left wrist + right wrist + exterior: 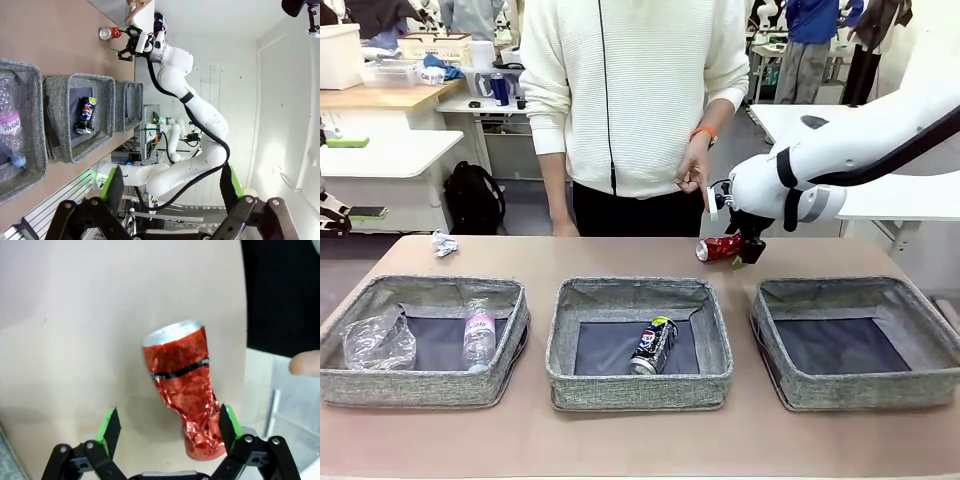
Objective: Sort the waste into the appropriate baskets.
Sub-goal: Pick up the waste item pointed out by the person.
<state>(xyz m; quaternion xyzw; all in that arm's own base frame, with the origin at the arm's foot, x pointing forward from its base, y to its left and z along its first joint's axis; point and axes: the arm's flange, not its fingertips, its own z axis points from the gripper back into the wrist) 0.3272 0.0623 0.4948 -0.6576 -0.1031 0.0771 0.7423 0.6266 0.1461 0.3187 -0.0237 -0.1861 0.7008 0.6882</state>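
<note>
Right wrist view — crushed red can (183, 390), silver-rimmed.

**A:** What stands behind the brown desk (620, 258)?
**B:** White desks (390, 152) at left, with a black backpack (473, 197) on the grey floor (527, 208) beside them. There is another white desk (905, 197) at right.
**A:** And the walls?
**B:** A white wall (285, 95), brightly lit, in the left wrist view.

We see a red can (182, 390) with a black stripe, a dark blue can (653, 345), grey woven baskets (640, 388) on a brown table (620, 440)
</note>
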